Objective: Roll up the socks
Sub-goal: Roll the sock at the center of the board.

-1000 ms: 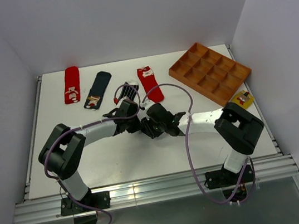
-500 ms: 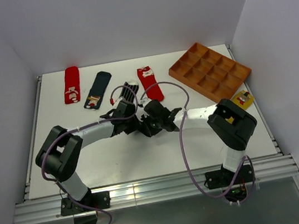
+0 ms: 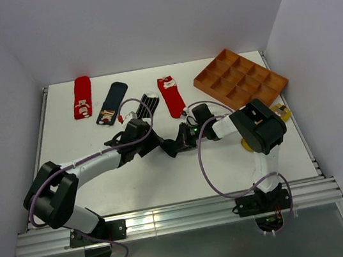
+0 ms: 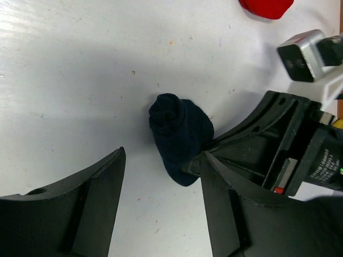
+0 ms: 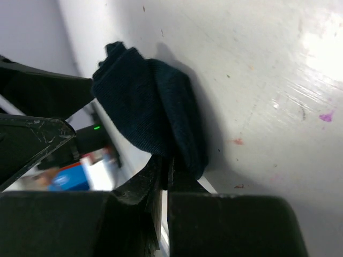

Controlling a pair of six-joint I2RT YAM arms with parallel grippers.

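Since a second ago my left fingers [image 4: 80, 209] have spread apart; my right fingers [image 5: 139, 187] clamp the rolled navy fabric sock [image 4: 179, 136] just ahead.

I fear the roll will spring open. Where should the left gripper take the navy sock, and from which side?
Likely the thick rolled end of the navy sock, the free end away from the shut right gripper pinching its tail. The open left gripper should descend from above, closing across the bundle.
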